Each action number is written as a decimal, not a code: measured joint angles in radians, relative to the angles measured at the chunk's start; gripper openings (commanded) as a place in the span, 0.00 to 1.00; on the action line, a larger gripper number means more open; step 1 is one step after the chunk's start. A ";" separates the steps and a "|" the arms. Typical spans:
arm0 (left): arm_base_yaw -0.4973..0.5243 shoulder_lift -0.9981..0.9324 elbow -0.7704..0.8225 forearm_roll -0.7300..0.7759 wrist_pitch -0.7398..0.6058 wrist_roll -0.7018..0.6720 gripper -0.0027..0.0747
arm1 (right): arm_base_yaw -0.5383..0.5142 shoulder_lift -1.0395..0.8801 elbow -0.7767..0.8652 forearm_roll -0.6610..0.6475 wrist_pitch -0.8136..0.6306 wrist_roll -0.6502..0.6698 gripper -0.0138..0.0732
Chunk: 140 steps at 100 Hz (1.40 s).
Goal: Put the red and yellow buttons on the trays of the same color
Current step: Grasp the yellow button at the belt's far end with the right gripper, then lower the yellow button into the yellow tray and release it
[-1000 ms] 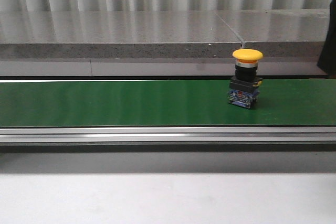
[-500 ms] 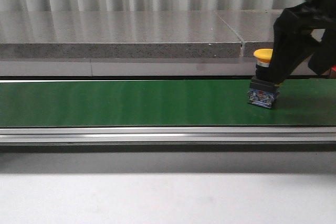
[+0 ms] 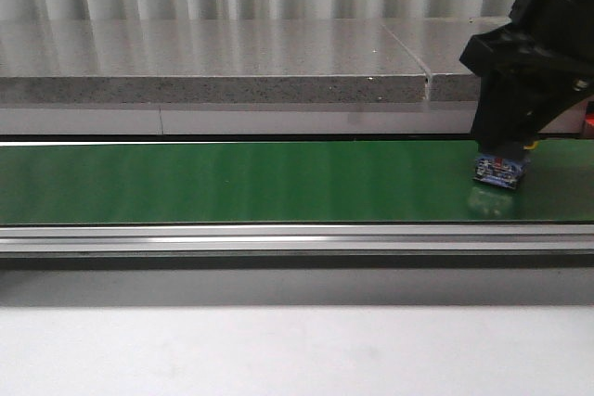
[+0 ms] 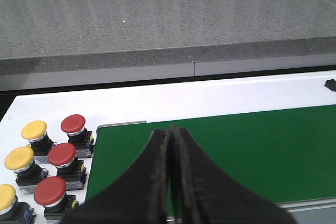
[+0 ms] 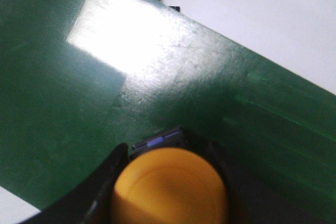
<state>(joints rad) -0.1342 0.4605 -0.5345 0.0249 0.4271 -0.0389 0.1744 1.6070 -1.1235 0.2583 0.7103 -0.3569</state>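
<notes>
we see a green belt with a smooth, slightly glossy skin that throws back a bright patch of light. its rail looks like brushed metal. the yellow button has a smooth matt plastic cap. the right gripper is matt black plastic. the grey ledge behind looks like speckled polished stone.
</notes>
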 measured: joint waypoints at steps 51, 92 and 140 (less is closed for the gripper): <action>0.000 0.000 0.000 0.000 0.000 0.000 0.01 | -0.205 -0.120 0.000 -0.004 0.114 0.054 0.25; 0.000 0.000 0.000 0.000 0.000 0.000 0.01 | -0.672 -0.167 0.048 -0.013 0.109 0.091 0.25; 0.000 0.000 0.000 0.000 0.000 0.000 0.01 | -0.835 -0.069 0.129 -0.011 -0.045 0.140 0.25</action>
<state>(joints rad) -0.1342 0.4605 -0.5345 0.0249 0.4271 -0.0389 -0.6601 1.5383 -0.9949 0.2473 0.6649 -0.2174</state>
